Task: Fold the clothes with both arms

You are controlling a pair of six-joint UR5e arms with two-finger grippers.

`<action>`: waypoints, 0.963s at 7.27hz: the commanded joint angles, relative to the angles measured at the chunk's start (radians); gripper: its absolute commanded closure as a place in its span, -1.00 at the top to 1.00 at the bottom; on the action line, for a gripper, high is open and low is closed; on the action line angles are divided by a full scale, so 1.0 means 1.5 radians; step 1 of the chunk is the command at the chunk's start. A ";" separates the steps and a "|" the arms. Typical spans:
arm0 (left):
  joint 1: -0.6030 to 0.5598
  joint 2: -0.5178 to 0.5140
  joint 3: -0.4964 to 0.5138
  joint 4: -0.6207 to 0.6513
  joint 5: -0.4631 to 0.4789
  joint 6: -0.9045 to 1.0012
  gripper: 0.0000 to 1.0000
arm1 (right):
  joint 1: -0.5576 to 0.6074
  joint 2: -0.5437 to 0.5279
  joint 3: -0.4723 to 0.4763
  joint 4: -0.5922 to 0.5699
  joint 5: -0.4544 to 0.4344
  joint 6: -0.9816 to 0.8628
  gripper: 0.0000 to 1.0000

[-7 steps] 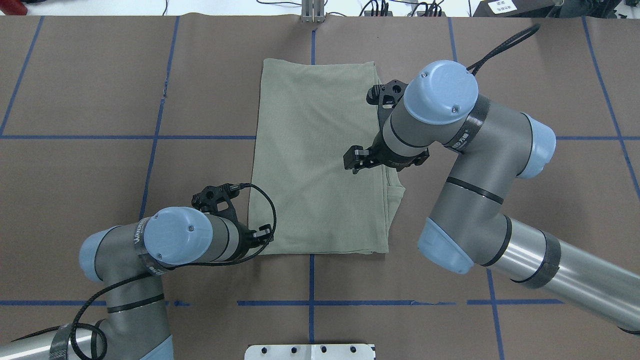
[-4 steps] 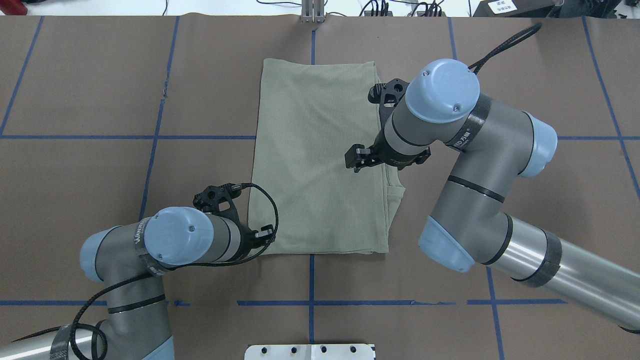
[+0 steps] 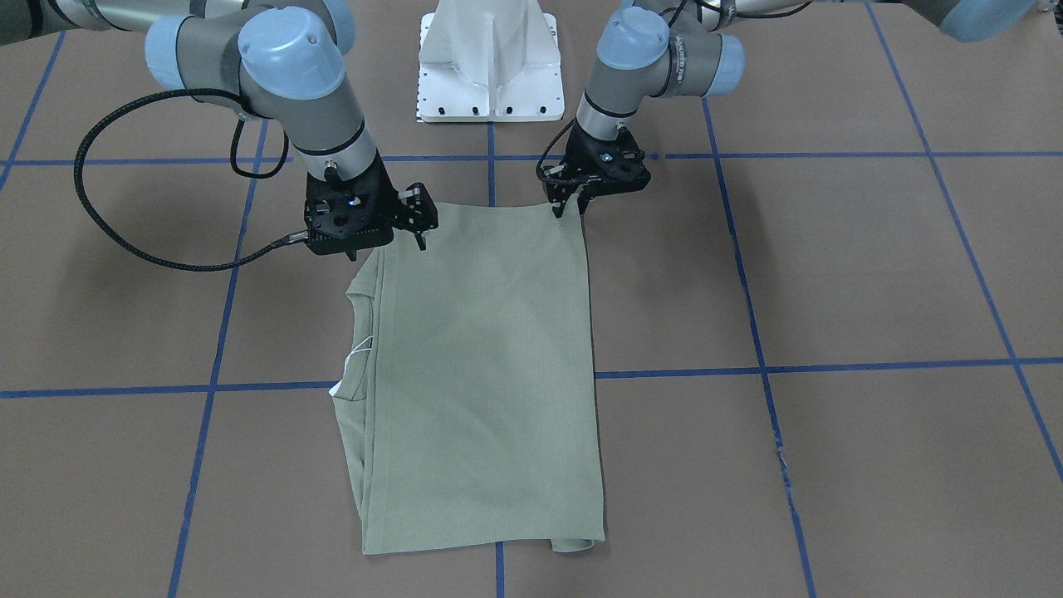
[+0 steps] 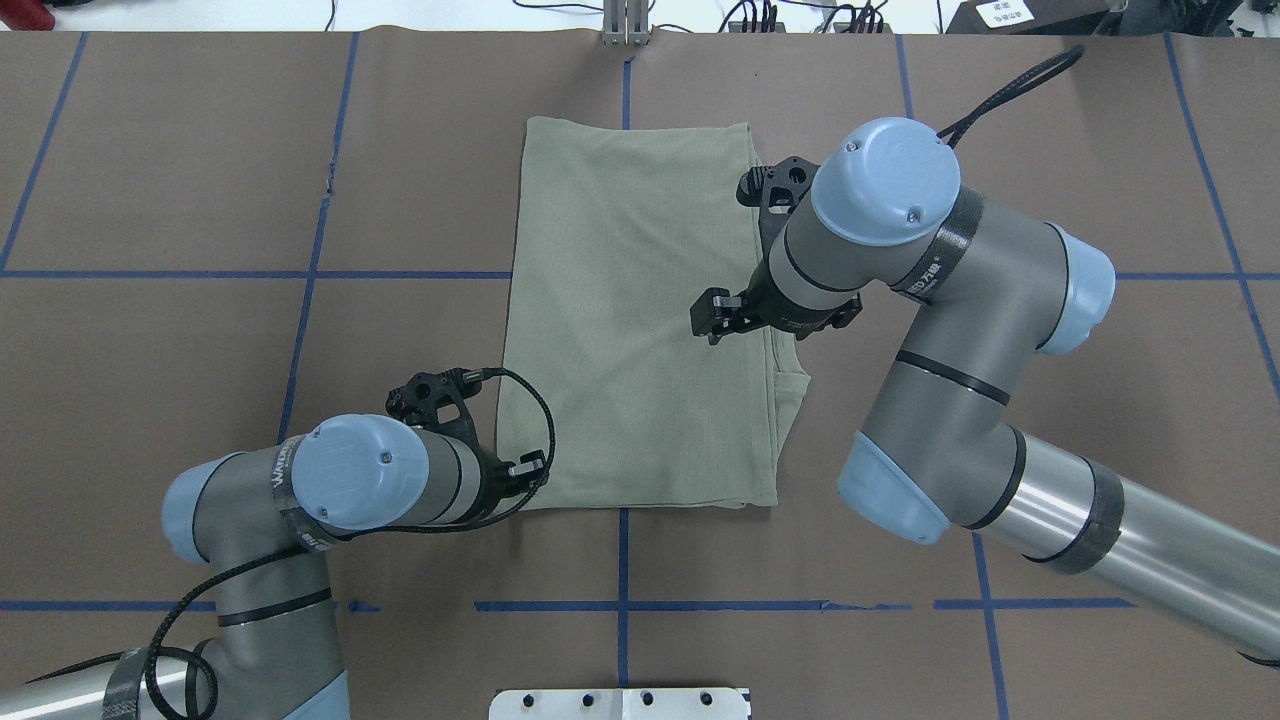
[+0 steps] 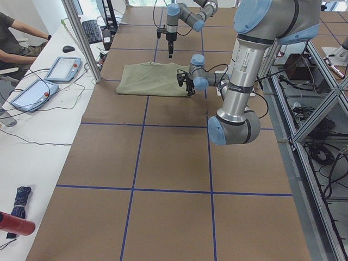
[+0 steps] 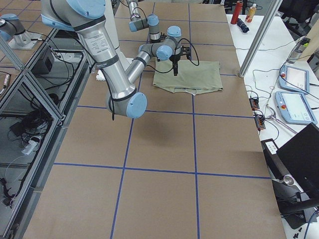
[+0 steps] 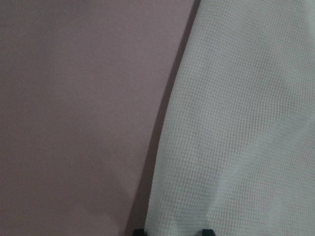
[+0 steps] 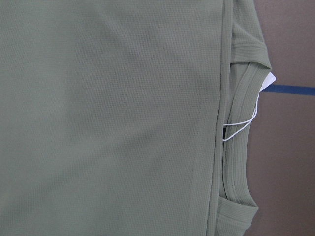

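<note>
The clothes are one sage-green shirt [image 4: 630, 320], folded into a long rectangle flat on the brown table. Its ribbed collar [image 8: 241, 162] and white label loop [image 8: 241, 129] peek out along the right edge. My left gripper [image 4: 530, 468] is low at the shirt's near-left corner. In the left wrist view its two fingertips [image 7: 139, 231] stand apart astride the cloth edge [image 7: 172, 162], but it is closing. My right gripper [image 3: 419, 237] hangs above the near-right part of the shirt [image 3: 482, 374], clear of the cloth. It looks open and holds nothing.
The white pedestal [image 3: 490, 66] stands at the robot's side of the table. Blue tape lines [image 4: 622, 560] grid the brown cover. Beyond the far edge a white desk holds tablets [image 5: 62, 68], with a seated person [image 5: 16, 38] and an aluminium post [image 5: 81, 38].
Both arms have crept a few pixels to the right in the overhead view. The shirt lies as before, and neither gripper has taken hold of anything.
</note>
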 commanded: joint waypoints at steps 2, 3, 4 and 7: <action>0.001 0.000 0.001 0.001 -0.001 0.000 -0.09 | 0.002 0.000 0.000 0.000 -0.001 0.000 1.00; 0.001 -0.001 0.001 0.001 -0.001 0.000 -0.09 | 0.002 0.000 0.000 0.000 -0.001 0.000 1.00; 0.001 -0.002 0.001 0.001 -0.001 0.000 -0.28 | 0.002 0.000 0.000 0.000 -0.001 0.000 1.00; 0.014 -0.002 -0.005 0.001 0.004 -0.004 -1.00 | 0.004 -0.001 0.000 0.001 0.000 0.000 1.00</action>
